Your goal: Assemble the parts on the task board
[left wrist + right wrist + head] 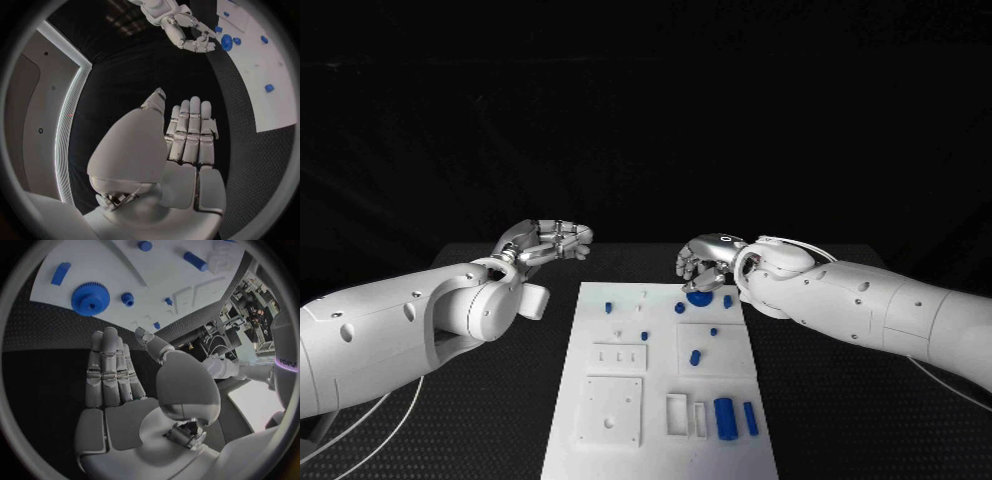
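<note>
Gear (700, 298) on task board's (625, 340) far right corner, parts (724, 416) nearer

Dim surroundings, sharp frames, fisheye-bent edges

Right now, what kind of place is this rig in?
Likely a robotics lab test bench. A white task board with small blue parts, including a gear, lies on a black table against a dark backdrop. Both the left hand and the right hand hold nothing.
</note>
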